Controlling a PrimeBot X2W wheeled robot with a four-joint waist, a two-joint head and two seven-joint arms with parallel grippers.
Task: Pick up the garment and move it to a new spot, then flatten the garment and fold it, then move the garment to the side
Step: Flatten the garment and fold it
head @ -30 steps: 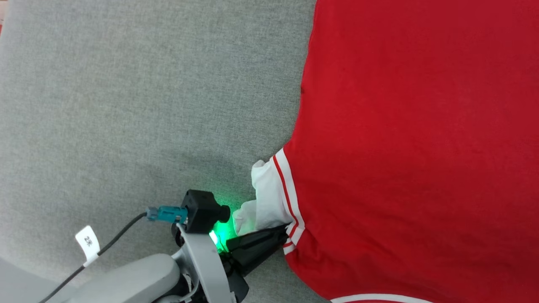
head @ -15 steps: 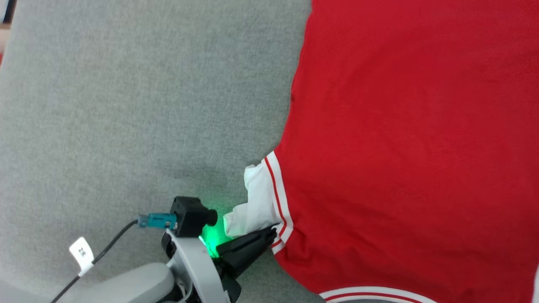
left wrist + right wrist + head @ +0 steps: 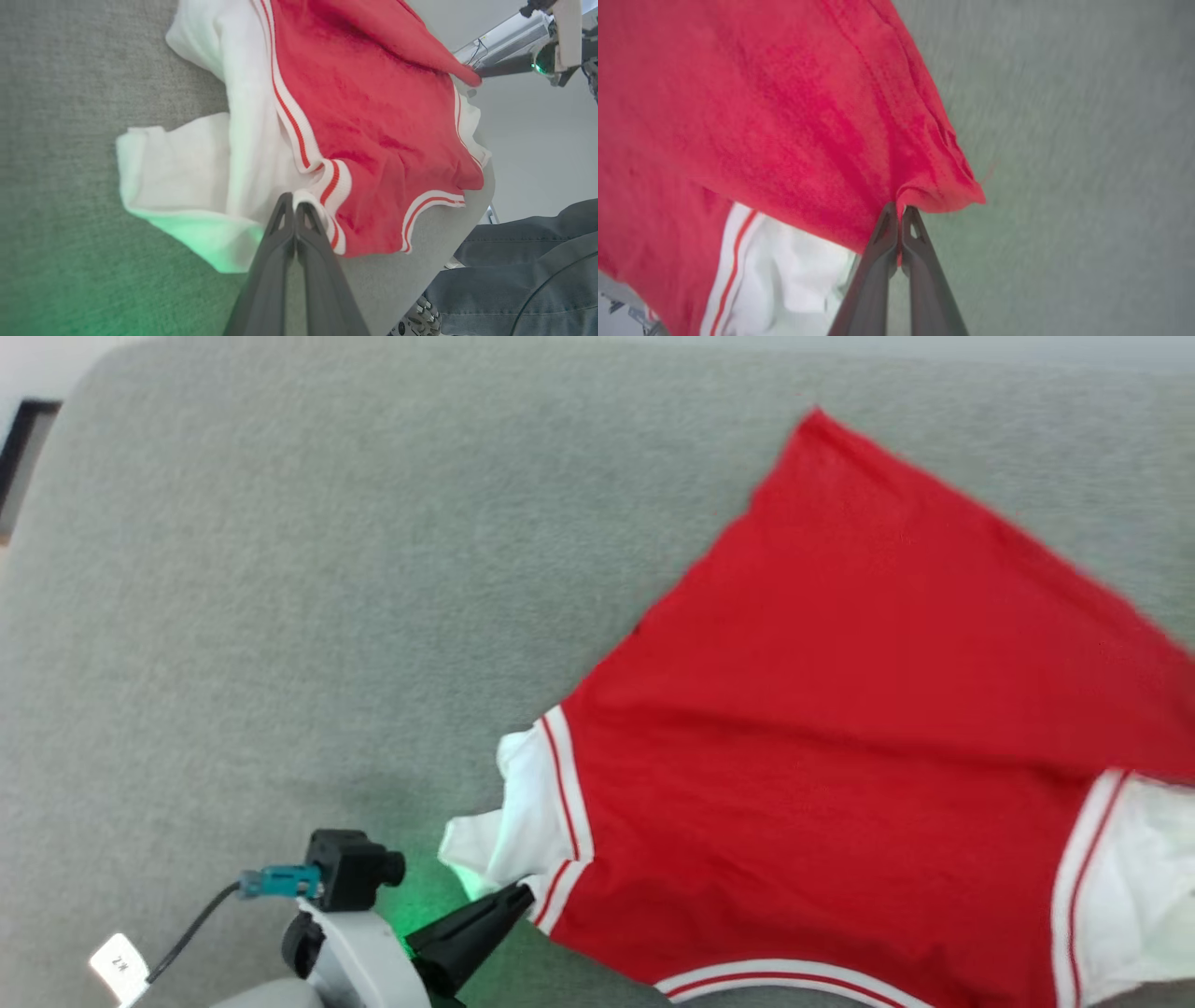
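Slippage is the chief worry. The left gripper is pinched shut on a thin bite of the garment, right at the striped trim where the white sleeve meets the red body. The right gripper is clamped on a small puckered tuck of red cloth, with the other white sleeve hanging just below and left of its fingers. Both bites look shallow, so a sharp or uneven pull could, I judge, tug the soft fabric free of either one. The shirt stretches between the two grippers, its far end trailing on the surface ahead of them. Cloth dragging on cloth may bunch or roll under. The loose sleeve beside the left fingertips could fold beneath the body and spoil the flattening. To the right of the left gripper the red-and-white hem lies close to the surface's edge, and a drift that way might spill it over.

The surface is a grey, felt-like covering with a rounded far corner, tinted green beneath the left fingers. Past its edge, right of the left gripper, a person's legs in jeans are close by, with pale flooring beyond them.
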